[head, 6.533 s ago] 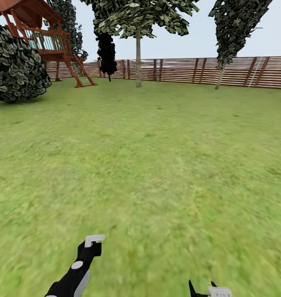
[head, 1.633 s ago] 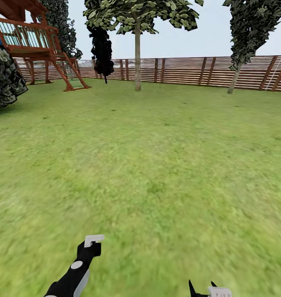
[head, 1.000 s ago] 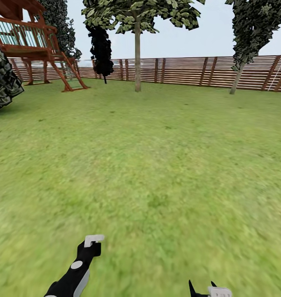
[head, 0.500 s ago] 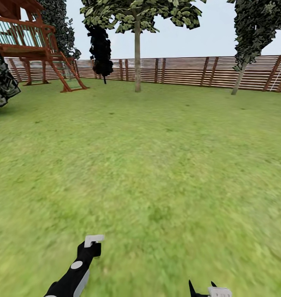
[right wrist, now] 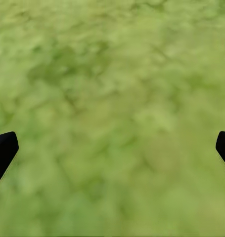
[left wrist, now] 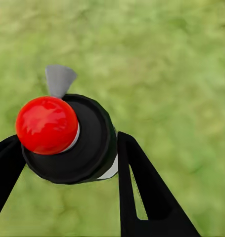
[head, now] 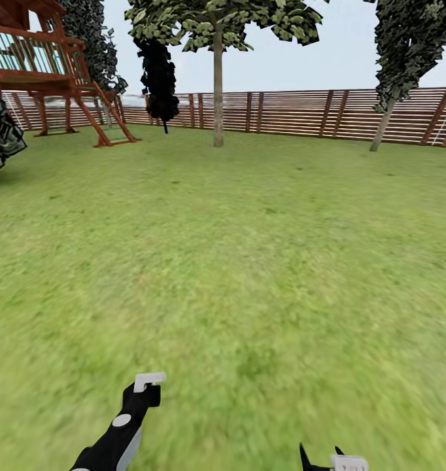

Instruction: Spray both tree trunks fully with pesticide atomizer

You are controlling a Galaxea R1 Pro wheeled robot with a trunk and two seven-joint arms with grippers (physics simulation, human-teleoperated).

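Green lawn (head: 262,261) everywhere, blurry and soft, running up to a brown slatted fence (head: 295,114), a red-brown wooden play tower (head: 46,65) and a pale, slim-trunked tree (head: 218,78) in the head view. Closer in the left wrist view: left gripper (left wrist: 67,163) clamped on the pesticide atomizer (left wrist: 67,140), a round black body with a glossy red cap and grey nozzle. Over bare grass, right gripper (right wrist: 112,148) spread wide, black fingertips (right wrist: 3,148) far apart, holding nothing.

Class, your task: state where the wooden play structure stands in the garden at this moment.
In the head view, the play structure stands at the far left of the lawn, just before the slat fence, left of the pale-trunked tree.
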